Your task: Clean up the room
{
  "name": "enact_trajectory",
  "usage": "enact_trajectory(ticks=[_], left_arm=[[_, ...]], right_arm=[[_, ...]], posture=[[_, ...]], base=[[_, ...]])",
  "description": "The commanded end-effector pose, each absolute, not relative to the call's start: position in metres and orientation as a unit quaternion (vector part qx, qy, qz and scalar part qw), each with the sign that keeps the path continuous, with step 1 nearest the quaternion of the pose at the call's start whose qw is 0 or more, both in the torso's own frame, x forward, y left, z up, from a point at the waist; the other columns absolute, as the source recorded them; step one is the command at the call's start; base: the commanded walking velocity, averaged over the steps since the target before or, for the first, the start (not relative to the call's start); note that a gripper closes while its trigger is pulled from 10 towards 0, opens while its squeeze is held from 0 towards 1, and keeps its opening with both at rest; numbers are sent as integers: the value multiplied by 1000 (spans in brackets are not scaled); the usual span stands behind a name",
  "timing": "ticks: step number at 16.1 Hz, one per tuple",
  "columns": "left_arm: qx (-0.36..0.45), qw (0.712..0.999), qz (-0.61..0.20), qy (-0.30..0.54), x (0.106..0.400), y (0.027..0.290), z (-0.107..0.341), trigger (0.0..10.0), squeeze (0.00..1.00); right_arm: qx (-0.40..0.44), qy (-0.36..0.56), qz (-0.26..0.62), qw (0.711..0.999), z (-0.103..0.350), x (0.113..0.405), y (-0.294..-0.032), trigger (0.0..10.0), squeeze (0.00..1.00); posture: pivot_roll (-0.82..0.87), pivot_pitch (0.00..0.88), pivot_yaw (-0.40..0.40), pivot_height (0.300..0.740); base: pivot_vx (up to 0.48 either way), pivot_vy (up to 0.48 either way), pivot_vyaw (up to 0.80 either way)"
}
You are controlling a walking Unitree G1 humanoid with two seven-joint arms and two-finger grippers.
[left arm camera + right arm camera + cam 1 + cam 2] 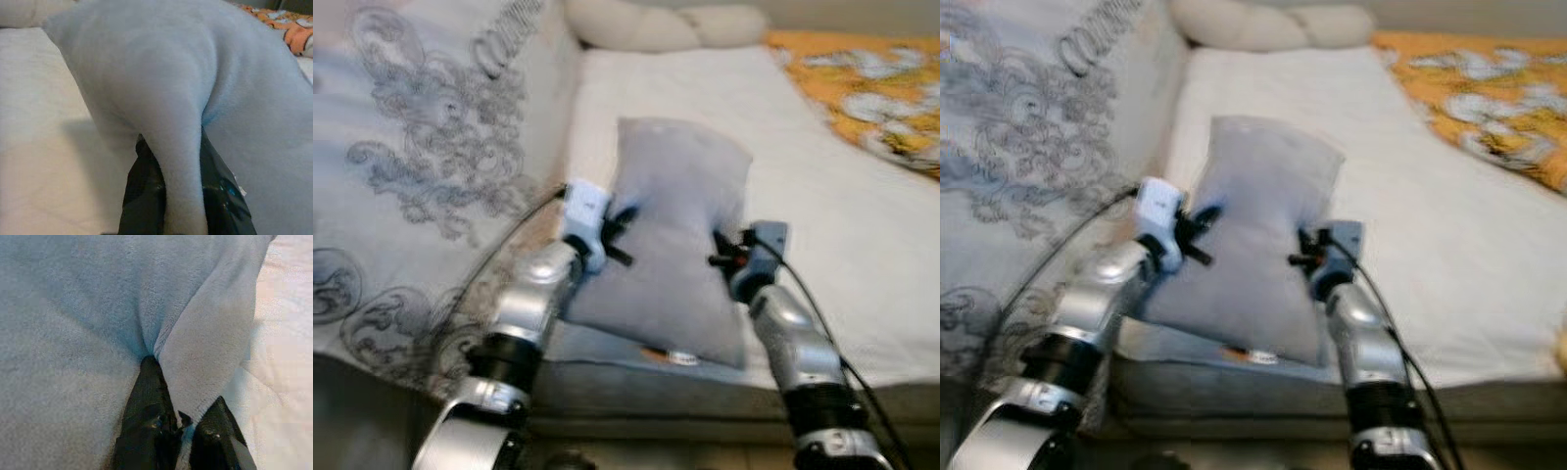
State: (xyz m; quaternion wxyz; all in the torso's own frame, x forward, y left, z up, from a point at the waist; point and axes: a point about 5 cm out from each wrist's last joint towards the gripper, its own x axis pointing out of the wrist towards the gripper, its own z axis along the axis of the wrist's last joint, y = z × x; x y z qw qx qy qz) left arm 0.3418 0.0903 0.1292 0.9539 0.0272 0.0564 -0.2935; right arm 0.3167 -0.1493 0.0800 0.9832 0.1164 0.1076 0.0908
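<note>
— What are you holding?

— A grey pillow [675, 235]. My left gripper [615, 235] pinches its left edge, and my right gripper [724, 250] pinches its right edge. I hold it between both arms above the white bed [842, 225], with its top corners leaning away from me toward the head of the bed.

— How far are the fingers apart?

— Barely at all. In the left wrist view, a fold of the grey fabric runs down between my two black fingers [142, 196], and both press against it. In the right wrist view, one finger [149, 416] lies against the pillow's face and the other sits on the outer side of the edge, with the hem clamped between them.

— Is the pillow touching the mattress?

— I cannot tell for the far end. Its near end hangs over the front edge of the bed, where a small tag [680, 358] shows at the lower corner.

— What else is around you?

— A pale blanket with grey swirls [421, 166] lies heaped on my left. An orange patterned cover [871, 88] lies at the far right, well apart from the pillow. A cream bolster [656, 24] rests across the head of the bed.
</note>
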Motion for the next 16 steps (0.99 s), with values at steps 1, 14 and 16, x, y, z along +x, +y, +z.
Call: enact_trajectory(ticks=[1,14,16], left_arm=[[36,957,-284,34,346,98,140,10000,0],[47,956,-288,38,345,101,138,10000,0],[57,957,-282,40,346,102,138,10000,0]], right_arm=[[118,95,105,983,87,321,-141,10000,0],[127,107,108,980,81,318,-137,10000,0],[159,100,107,976,83,317,-140,10000,549]], posture=[[21,0,1,740],[27,0,11,740],[24,0,19,740]], base=[[292,0,0],[299,0,0],[133,0,0]])
